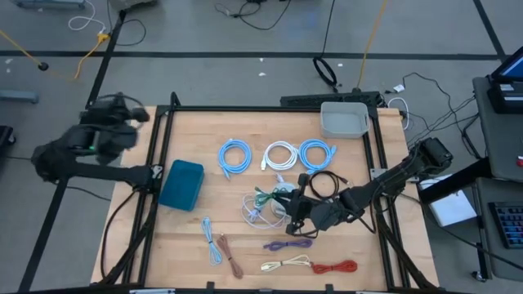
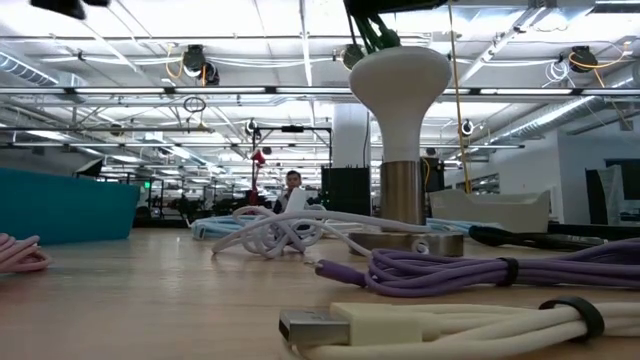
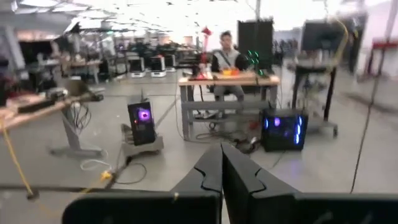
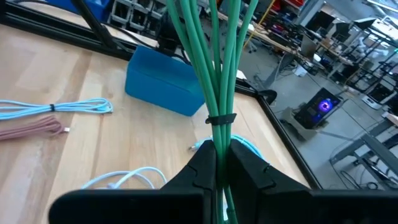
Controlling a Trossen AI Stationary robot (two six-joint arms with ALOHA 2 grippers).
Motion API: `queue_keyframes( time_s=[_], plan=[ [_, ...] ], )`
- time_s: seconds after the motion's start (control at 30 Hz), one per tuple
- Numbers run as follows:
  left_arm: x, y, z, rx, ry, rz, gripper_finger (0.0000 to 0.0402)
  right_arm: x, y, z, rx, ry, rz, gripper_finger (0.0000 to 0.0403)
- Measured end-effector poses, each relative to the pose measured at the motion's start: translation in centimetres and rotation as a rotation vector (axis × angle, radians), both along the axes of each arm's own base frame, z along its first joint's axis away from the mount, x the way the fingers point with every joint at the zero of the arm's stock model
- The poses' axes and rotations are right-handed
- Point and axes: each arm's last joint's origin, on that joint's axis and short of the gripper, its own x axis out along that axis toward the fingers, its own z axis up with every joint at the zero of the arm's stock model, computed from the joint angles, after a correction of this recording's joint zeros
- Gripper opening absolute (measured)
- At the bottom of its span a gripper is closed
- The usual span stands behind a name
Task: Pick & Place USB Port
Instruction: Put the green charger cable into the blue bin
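A green USB cable bundle, bound by a black tie, is in my right gripper, which is shut on it above the table's middle. In the low view its green strands show high above the wood. More coiled cables lie on the table: light blue, white, blue, black, purple, cream and red. My left gripper is shut on nothing, off the table's left side, facing the room. My right gripper pinches the green bundle between its two fingers just behind the black tie. The fingers come nearly level from the table's right side and lie along the strands. The strands fan out past the fingertips toward the table's left, lifted clear of the wood.
A teal box stands at the left of the table and a grey bin at the far right. A white bulb-shaped object on a metal base stands under the green strands. A light blue bundle and a pink one lie near the front.
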Motion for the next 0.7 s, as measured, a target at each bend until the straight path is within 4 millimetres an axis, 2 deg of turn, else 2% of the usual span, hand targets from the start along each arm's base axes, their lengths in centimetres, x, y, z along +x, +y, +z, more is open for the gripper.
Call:
queue_keyframes(
  time_s=[0.13, 0.27, 0.5, 0.7],
  plan=[
    [2.8, -0.2, -0.7, -0.004, 0.107, -0.058, 0.0000, -0.2, 0.3, 0.0, 0.001, 0.003, 0.009, 0.0015],
    [3.9, -0.7, -0.7, 0.014, 0.151, -0.099, 0.0000, -0.4, 0.7, -0.1, -0.002, 0.006, 0.021, 0.0015],
    [2.8, -1.1, -0.5, 0.018, 0.096, -0.156, 0.0000, -0.5, 1.1, -0.1, 0.003, 0.006, 0.033, 0.0015],
    [2.1, -0.5, -0.4, -0.002, 0.013, -0.100, 0.0000, -0.5, 1.1, -0.1, 0.012, 0.002, 0.030, 0.0015]
  ],
)
